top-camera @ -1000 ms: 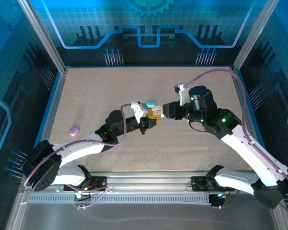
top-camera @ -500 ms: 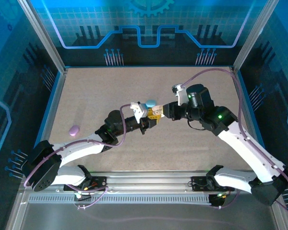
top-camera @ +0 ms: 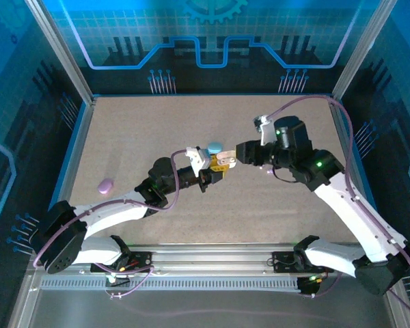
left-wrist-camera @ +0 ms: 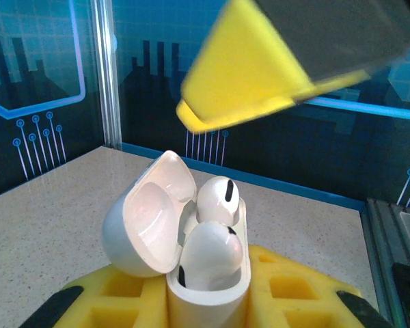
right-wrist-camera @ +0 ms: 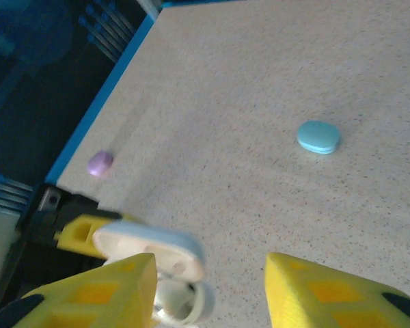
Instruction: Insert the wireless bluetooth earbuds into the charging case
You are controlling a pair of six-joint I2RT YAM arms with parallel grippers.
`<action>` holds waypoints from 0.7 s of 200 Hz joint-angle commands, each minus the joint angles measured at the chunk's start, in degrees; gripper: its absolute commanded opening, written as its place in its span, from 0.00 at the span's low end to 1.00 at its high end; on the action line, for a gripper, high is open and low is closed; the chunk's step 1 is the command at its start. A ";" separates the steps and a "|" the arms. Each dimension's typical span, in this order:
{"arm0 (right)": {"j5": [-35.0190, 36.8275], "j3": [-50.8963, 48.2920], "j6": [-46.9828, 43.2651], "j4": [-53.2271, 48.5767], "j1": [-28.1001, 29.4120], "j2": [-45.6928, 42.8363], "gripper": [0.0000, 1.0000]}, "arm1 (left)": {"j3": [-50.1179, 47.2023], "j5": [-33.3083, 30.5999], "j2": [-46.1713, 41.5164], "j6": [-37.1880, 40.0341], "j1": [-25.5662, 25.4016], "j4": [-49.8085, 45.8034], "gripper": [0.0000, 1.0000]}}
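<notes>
My left gripper [left-wrist-camera: 205,304] is shut on a white charging case [left-wrist-camera: 208,294], held upright between its yellow pads [left-wrist-camera: 102,297]. The lid [left-wrist-camera: 147,215] is swung open to the left. Two white earbuds sit in the case's wells, one at the back [left-wrist-camera: 219,198] and one at the front [left-wrist-camera: 210,253]. A yellow finger [left-wrist-camera: 246,75] of my right gripper hovers just above them. In the right wrist view, my right gripper [right-wrist-camera: 212,273] stands open with nothing between its fingers, and the case [right-wrist-camera: 167,273] lies under its left finger. From above, the two grippers [top-camera: 208,174] [top-camera: 224,158] meet at mid-table.
A pale blue oval case [top-camera: 214,147] lies shut on the table just behind the grippers, also in the right wrist view [right-wrist-camera: 318,137]. A purple oval case [top-camera: 106,185] rests near the left wall. Metal frame posts and blue walls [top-camera: 75,130] bound the speckled tabletop.
My right gripper has drawn back slightly to the right, off the case. The left arm and the case have stayed put.
</notes>
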 commanded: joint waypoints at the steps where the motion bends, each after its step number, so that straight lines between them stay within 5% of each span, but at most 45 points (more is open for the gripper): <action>1: -5.51 2.66 3.10 -0.27 -4.25 2.44 0.50 | -0.28 2.44 -2.53 2.54 0.28 0.79 0.24; 77: -14.45 13.15 -1.78 -13.36 -6.10 16.10 0.56 | 0.00 3.79 -2.44 2.31 0.29 1.36 0.24; 140: -22.28 11.06 -4.74 -13.11 -6.58 13.56 0.49 | -0.29 0.62 -2.90 1.29 0.26 0.81 0.25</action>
